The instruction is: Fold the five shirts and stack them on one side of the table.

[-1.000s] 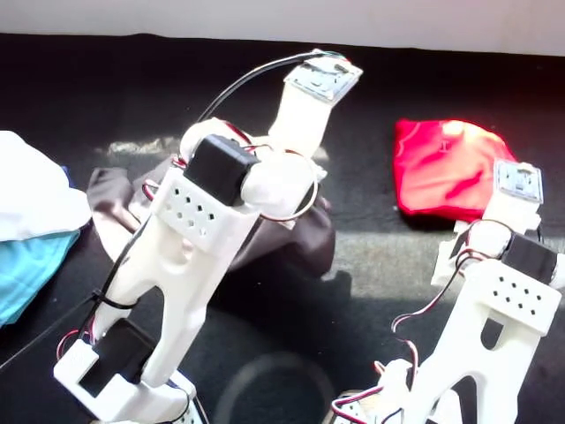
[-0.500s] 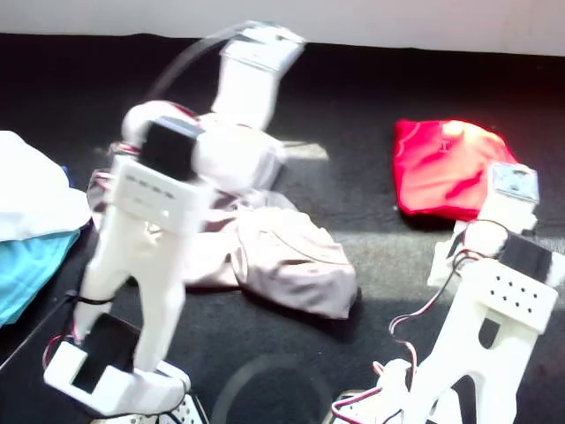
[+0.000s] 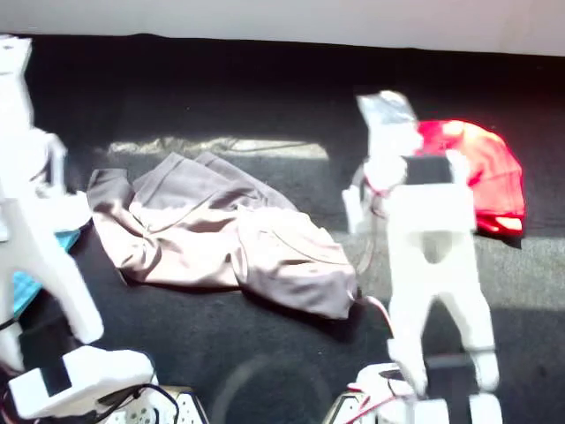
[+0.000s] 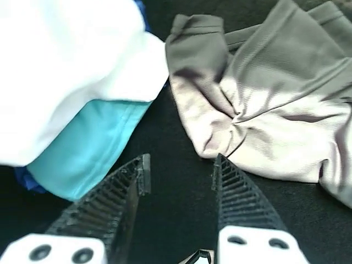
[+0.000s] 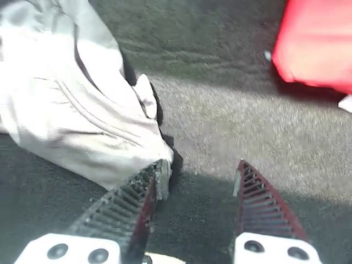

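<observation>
black ribbed fingers of the left hand (image 4: 181, 168) stood spread with nothing between them, poised over a bare strip of the dark surface (image 4: 159, 137). to one side of that strip lay the crumpled sleeve end of the grey shirt (image 4: 275, 99), and to the other a heap with a white shirt (image 4: 66, 66) on top of a teal shirt (image 4: 93, 143). a sliver of dark blue cloth (image 4: 25, 179) peeked out beneath the heap; whether it was a fifth shirt could not be told.

the right hand (image 5: 201, 173) was likewise spread and empty, one finger just beside the rumpled hem of the grey shirt, with the red shirt (image 5: 313, 44) farther off across open surface.

from the high view, the grey shirt (image 3: 221, 230) sprawled unfolded in the middle, between the two arms, and neither hand held it. the red shirt (image 3: 481, 168) sat as a compact bundle toward the right and looked already folded. the white and teal ones were piled at the far left, though how neatly they were folded could not be made out.

by my reckoning the task was partway done: the grey shirt had yet to be folded, and the red one lay well apart from the left-hand pile, so one single stack was not yet made
</observation>
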### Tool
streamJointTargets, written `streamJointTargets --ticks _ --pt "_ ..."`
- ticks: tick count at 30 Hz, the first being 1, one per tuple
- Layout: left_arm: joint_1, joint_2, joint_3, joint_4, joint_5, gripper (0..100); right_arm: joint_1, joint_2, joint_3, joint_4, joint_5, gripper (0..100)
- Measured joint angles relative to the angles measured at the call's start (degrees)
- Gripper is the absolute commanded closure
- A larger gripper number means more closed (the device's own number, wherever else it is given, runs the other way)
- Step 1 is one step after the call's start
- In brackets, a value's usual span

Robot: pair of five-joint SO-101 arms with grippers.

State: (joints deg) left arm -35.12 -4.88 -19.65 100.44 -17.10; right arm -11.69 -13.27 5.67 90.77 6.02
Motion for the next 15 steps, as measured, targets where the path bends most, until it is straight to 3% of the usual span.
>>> streamJointTargets --ticks 10,15 --pt "-19.1 0.0 1.3 0.0 -1.1 81 -24.3 28.1 -29.8 -1.0 -11.0 80.0" --pt "-26.6 0.0 1.3 0.0 -4.0 81 -28.3 44.7 -42.5 -5.6 -14.9 80.0"
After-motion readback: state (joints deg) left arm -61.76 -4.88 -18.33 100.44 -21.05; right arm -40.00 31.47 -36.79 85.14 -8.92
